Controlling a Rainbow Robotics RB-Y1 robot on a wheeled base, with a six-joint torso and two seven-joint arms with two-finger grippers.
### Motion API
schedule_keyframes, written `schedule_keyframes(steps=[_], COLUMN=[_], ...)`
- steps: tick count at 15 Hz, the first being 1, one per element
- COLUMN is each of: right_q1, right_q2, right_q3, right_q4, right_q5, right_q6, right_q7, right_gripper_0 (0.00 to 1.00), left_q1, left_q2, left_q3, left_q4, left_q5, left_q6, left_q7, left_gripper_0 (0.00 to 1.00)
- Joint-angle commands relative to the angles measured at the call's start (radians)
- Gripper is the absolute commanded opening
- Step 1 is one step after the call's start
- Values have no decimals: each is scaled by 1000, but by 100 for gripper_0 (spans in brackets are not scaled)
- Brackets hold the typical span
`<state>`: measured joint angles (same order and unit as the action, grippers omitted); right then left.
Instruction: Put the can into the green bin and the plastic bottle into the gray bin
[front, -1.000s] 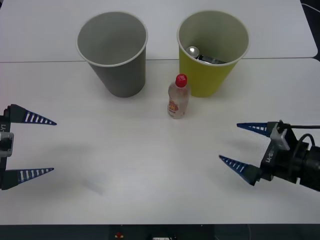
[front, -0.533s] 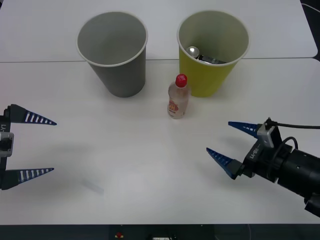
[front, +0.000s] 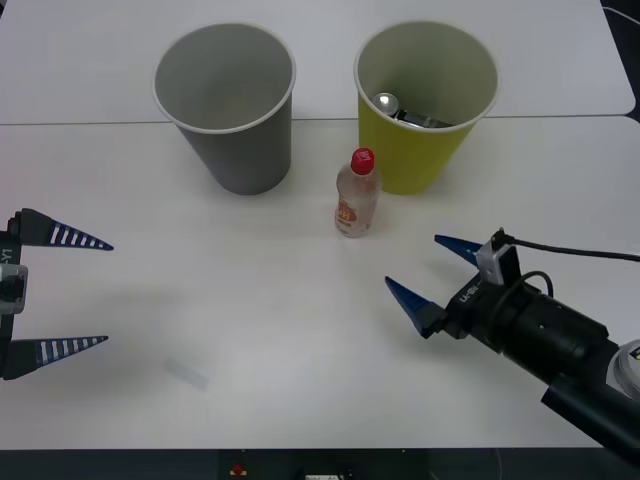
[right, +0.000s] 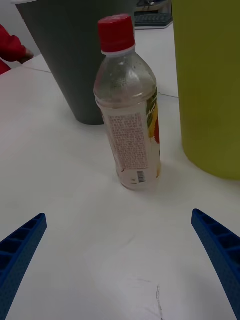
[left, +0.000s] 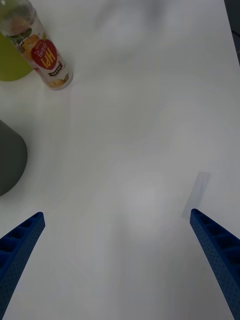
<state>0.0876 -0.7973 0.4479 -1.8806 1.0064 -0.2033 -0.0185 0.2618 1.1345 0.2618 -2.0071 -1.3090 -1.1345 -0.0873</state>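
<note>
- Right gripper (front: 420, 271), fingers spread, has slid up-left from the lower right toward the plastic bottle (front: 356, 194) at frame center, standing between gray bin (front: 226, 107) & green bin (front: 424, 100).
- Can (front: 388, 102) already in green bin; we judge bottle grab is next.
- Left gripper (front: 70, 291) spread, parked at left edge.

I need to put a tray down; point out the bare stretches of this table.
Bare: table between left pincer and right pincer, in front of the gray bin. Crowded: plastic bottle close beside the green bin.
</note>
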Motion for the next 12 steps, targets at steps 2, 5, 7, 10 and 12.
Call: schedule_keyframes(steps=[2,5,7,10,12], right_q1=[-60,-103,-135,-180,-209], right_q2=[82,139,171,217,244], right_q3=[14,18,22,37,49], right_q4=[77,135,172,218,242], right_q5=[24,41,51,60,64], right_q6=[2,4,7,27,33], right_q7=[11,19,23,28,29], right_gripper_0=[100,100,100,100,100], left_q1=[0,0,0,0,0], left_q2=[0,0,0,0,0], left_q3=[0,0,0,0,0], left_q4=[0,0,0,0,0], left_q5=[0,0,0,0,0], left_q6=[0,0,0,0,0], left_q7=[0,0,0,0,0], left_gripper_0=[100,100,100,100,100])
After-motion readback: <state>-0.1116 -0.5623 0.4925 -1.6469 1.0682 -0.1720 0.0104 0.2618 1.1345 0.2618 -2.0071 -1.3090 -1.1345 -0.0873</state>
